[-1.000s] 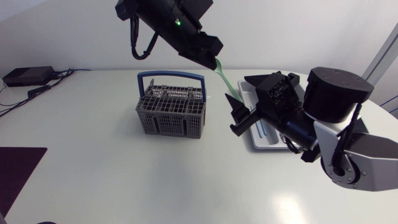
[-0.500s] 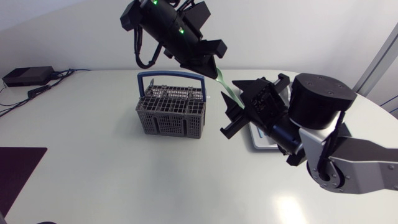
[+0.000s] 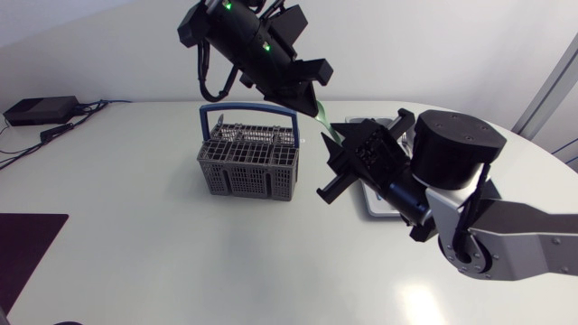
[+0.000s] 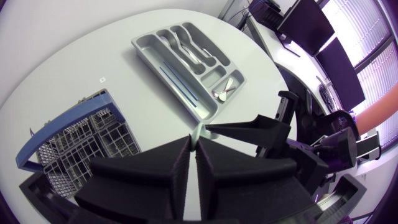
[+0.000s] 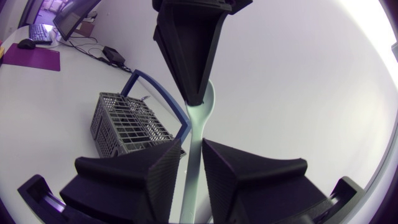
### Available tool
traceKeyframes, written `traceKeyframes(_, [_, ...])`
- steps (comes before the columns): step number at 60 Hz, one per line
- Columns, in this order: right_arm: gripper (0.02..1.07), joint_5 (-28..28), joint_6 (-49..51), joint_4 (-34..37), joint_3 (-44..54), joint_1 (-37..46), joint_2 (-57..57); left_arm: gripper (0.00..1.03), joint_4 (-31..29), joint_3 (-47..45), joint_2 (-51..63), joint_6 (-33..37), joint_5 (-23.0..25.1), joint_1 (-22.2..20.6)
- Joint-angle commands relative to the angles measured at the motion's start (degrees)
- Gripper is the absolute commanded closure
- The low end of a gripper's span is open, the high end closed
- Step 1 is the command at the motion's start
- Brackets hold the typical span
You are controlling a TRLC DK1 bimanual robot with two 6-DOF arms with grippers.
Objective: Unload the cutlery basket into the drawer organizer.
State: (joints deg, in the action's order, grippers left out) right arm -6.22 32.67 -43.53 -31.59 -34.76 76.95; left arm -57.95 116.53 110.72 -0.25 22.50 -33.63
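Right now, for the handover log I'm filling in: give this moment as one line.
phase: likely handover, mid-air | left pincer: shut on green spoon | right pincer: closed, spoon handle between its fingers

No legible text, label, number or sign on any object in view.

robotics lab: 2 arms at white table.
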Motion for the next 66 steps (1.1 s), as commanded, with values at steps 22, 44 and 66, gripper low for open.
traceKeyframes(22, [0.99,-1.16,1.26,-0.42,-1.36,-0.92,1.36,0.95,1.53,-2.71,-1.20,-1.95,0.79,-0.83])
traceKeyframes(44, [0.99,2.26,1.17,0.46,1.45,-0.39,-1.36,0.22,6.63,-1.39,-4.90,-1.95,0.79,-1.00])
traceKeyframes(66, [0.99,11.32,0.12,4.33,4.96,7.08,-6.72,0.07,8.82,-0.95,-7.36,-0.10,0.61,2.25])
